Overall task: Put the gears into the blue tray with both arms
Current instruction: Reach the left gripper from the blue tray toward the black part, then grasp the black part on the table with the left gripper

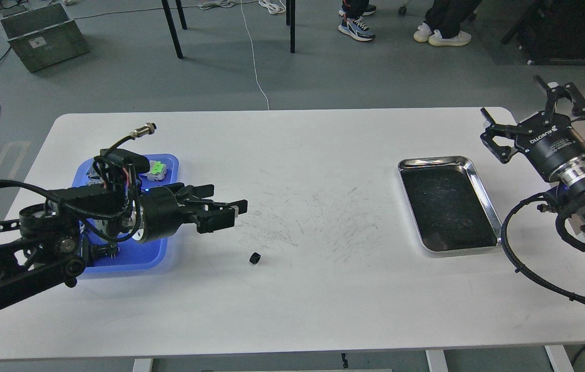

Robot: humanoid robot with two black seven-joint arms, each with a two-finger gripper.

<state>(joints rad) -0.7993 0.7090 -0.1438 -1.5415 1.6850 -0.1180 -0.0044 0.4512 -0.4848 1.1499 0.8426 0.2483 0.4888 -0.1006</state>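
Note:
One small black gear (255, 258) lies alone on the white table, near the front middle. The blue tray (137, 260) sits at the left and is mostly covered by my left arm. My left gripper (236, 214) reaches out to the right past the tray's right rim, above the table. It is a short way up and left of the gear, and its fingers are wide open with nothing between them. My right gripper (509, 95) hangs wide open and empty at the far right, behind the steel tray.
A shiny steel tray (470, 170) with a black inside lies at the right. A grey part with a green top (156, 168) rests in the blue tray's far corner. Beyond the table are a grey crate (39, 36), table legs and people's feet.

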